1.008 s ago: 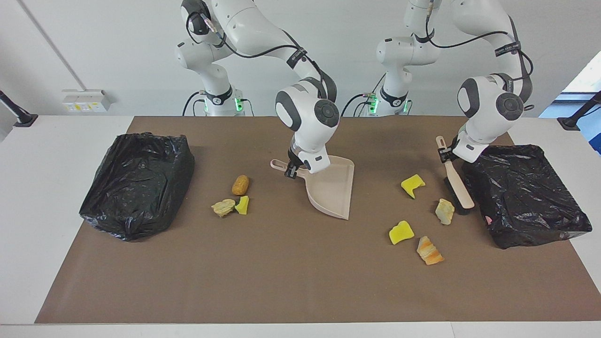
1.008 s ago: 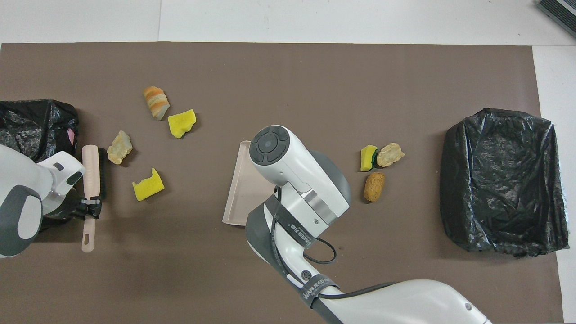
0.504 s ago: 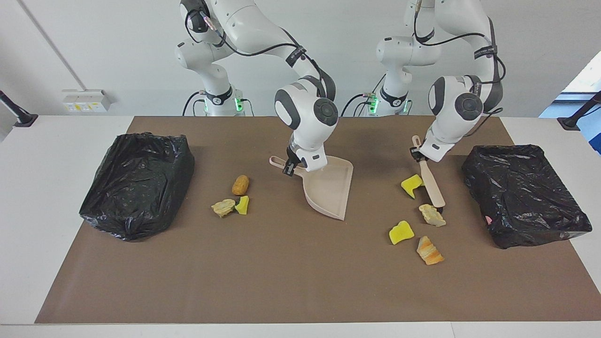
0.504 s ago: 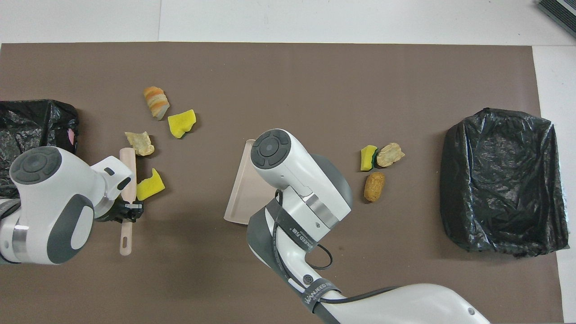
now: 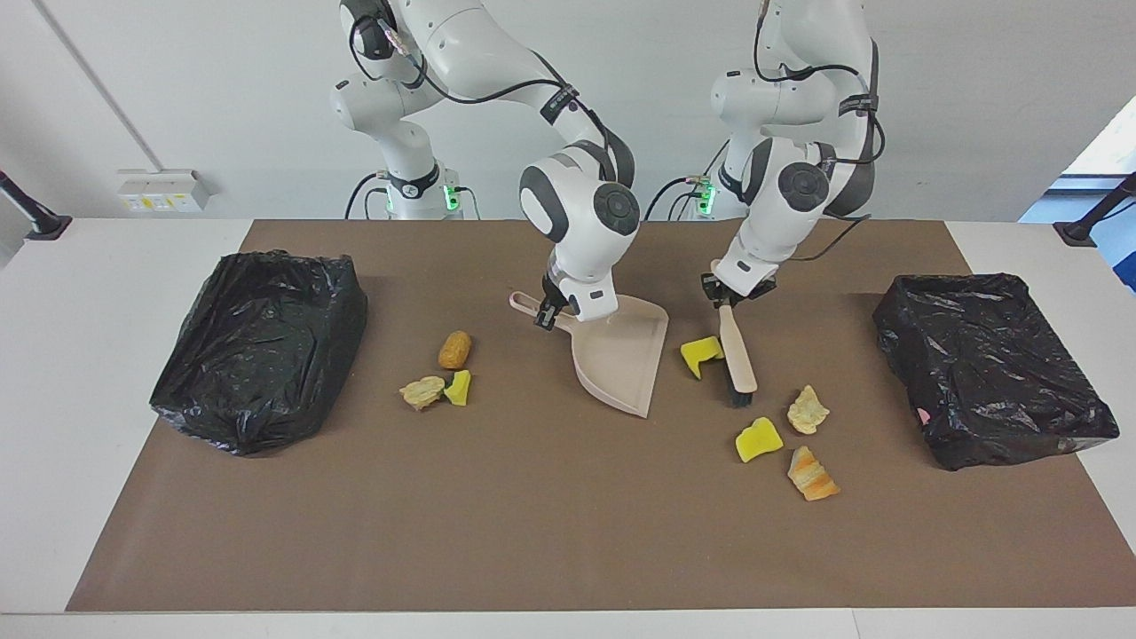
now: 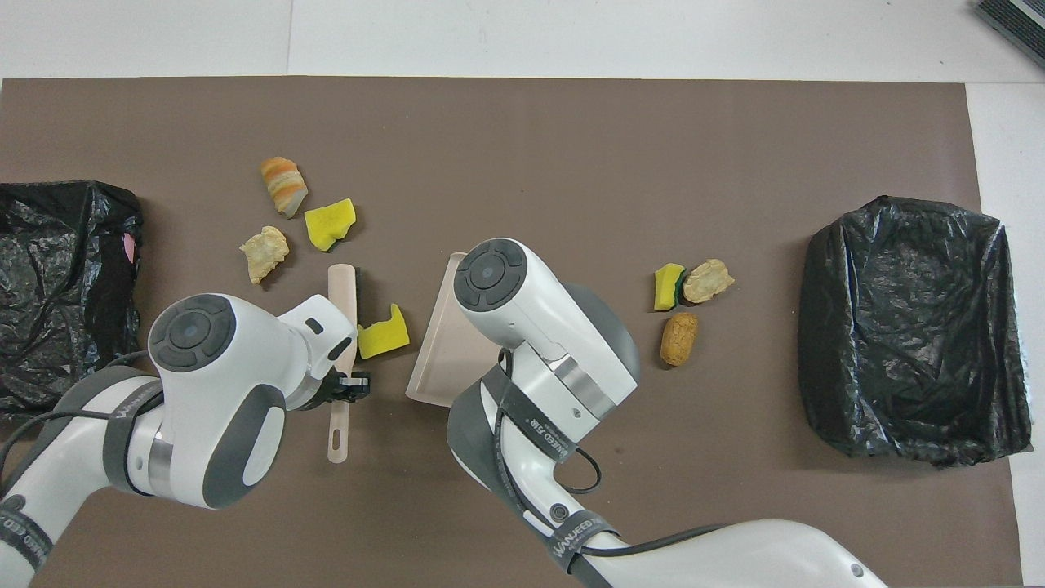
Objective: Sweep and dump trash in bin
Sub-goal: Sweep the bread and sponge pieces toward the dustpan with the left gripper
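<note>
While the right pincer (image 5: 547, 317) clamps the dustpan (image 5: 624, 355) handle on the tabletop (image 5: 532, 515), the left pincer (image 5: 723, 295), gripping the brush (image 5: 737, 355), sweeps 1 yellow sponge wedge (image 5: 700, 354) beside the pan's mouth, which likely needs 1 further push inward.

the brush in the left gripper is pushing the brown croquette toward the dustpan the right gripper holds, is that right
Not quite. The brush in the left gripper is pushing a yellow sponge wedge, not the brown croquette, toward the dustpan the right gripper holds. The facing view shows the croquette lying beside the dustpan, toward the right arm's end.
</note>
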Robot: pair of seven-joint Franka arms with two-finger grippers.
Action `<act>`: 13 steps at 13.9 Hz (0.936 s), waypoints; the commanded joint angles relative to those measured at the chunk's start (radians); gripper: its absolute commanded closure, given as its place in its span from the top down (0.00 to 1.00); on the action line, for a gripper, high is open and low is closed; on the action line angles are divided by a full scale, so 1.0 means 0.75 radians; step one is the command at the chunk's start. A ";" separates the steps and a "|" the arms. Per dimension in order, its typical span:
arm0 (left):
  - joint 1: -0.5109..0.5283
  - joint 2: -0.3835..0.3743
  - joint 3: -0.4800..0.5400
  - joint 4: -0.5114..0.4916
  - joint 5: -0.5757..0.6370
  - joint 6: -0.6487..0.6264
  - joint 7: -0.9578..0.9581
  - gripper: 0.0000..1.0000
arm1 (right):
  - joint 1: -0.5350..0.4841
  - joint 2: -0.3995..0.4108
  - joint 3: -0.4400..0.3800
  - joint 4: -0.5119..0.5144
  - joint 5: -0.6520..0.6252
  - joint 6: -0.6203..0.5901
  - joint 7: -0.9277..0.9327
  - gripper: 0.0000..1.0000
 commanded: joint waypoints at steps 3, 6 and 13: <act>-0.005 -0.005 -0.213 0.035 -0.038 0.063 -0.025 0.00 | -0.007 -0.035 0.006 -0.040 -0.006 -0.005 0.032 0.00; 0.003 0.072 -0.216 0.201 -0.038 -0.100 -0.021 0.00 | -0.007 -0.035 0.006 -0.040 -0.006 -0.005 0.032 0.00; 0.067 0.154 0.050 0.448 0.127 -0.233 0.129 0.00 | -0.007 -0.033 0.006 -0.036 -0.002 -0.003 0.042 0.00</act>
